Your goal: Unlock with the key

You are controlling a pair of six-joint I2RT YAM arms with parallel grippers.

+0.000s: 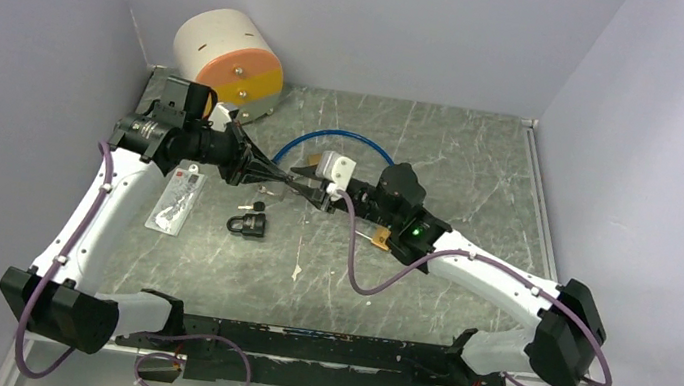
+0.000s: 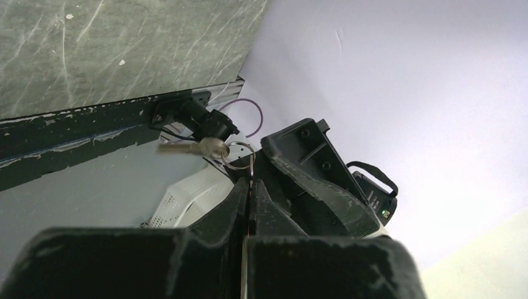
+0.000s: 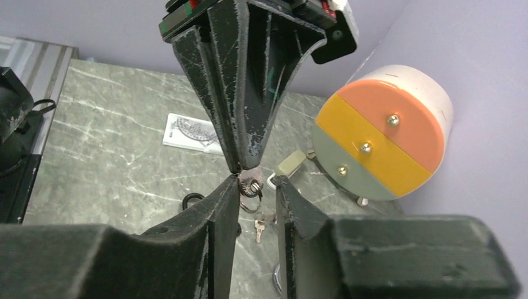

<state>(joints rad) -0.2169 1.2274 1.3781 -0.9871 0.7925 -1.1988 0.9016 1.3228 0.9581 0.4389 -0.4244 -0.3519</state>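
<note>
Worktop (image 1: 462, 170): the padlock (image 1: 247, 226) lies loose on it, on the near side of both claws and slightly toward the left arm.

Left claw (image 1: 287, 182): pressed together, pinching the key bunch (image 3: 249, 185) in the air.

Right claw (image 3: 255, 193): spread, one finger either side of the bunch, not gripping.

One key (image 3: 260, 229) dangles, long axis down.

Judged: the left arm is nearer the padlock.

Both arms bent inward, right wrist level, left sloping down, tips nearly meeting. Left gripper (image 3: 246, 163) clamped tight on key (image 3: 251, 173). Right gripper (image 3: 258, 187) has its fingers parted, one on either side of that key.
</note>
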